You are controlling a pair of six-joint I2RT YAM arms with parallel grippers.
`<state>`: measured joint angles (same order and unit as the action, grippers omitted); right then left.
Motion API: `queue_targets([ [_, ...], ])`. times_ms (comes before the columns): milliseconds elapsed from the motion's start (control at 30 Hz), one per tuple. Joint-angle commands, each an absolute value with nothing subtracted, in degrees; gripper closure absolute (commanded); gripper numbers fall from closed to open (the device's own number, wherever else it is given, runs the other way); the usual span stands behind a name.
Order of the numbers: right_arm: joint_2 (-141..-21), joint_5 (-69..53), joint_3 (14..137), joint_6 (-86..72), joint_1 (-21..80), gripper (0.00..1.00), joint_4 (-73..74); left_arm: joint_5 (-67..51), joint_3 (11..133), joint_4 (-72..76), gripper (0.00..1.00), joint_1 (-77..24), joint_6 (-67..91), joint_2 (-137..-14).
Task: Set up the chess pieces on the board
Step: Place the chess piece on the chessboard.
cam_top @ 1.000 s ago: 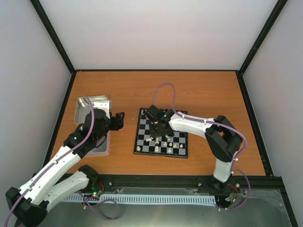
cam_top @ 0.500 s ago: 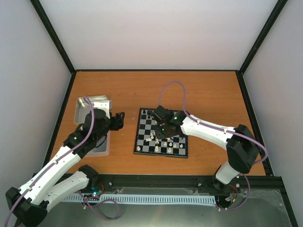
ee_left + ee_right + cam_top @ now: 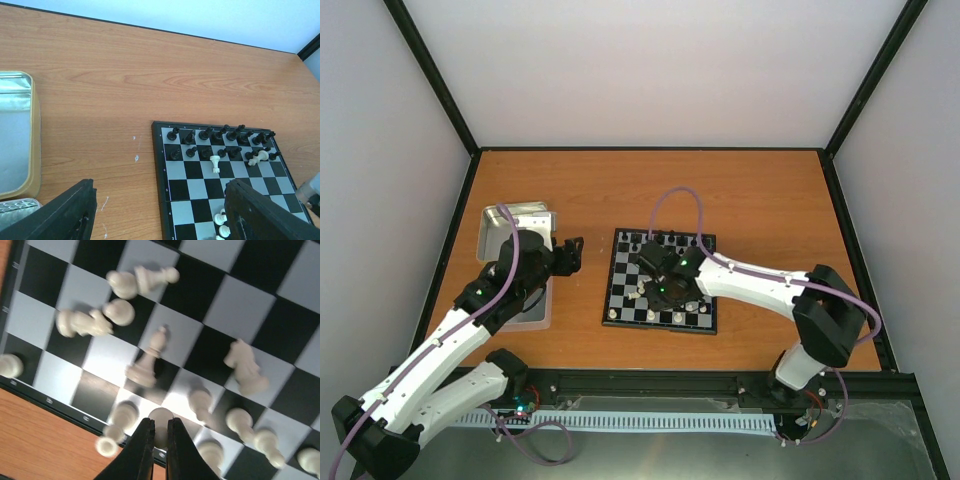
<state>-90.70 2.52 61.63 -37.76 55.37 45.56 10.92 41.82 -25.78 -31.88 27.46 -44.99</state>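
Lab test cell, white panel walls (image 3: 660, 70), black frame posts (image 3: 430, 70), wooden table (image 3: 740, 190)

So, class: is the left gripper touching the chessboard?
Apart. The top view shows bare wooden table between the left gripper and the chessboard's left edge.
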Motion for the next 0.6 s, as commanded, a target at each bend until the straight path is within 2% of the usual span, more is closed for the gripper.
queue_targets([
  [0, -94.5, 3.7, 66.8, -37.1, 57.0, 0.96, 43.5, 10.9, 42.1, -25.8, 0.29, -31.4, 26.7, -44.4],
  [267, -102.5, 2.4, 74.6, -35.0, 60.7, 0.96, 42.8, 11.5, 42.1, -26.0, 0.29, -31.3, 26.9, -43.8],
  [433, -108.0, 2.4, 80.2, -34.7, 62.2, 0.96, 42.6, 20.4, 42.6, -29.2, 0.29, -31.4, 29.9, -41.5],
  [567, -111.1, 2.2, 82.6, -34.8, 62.2, 0.96, 42.5, 23.2, 42.1, -29.5, 0.29, -31.4, 31.0, -38.4],
])
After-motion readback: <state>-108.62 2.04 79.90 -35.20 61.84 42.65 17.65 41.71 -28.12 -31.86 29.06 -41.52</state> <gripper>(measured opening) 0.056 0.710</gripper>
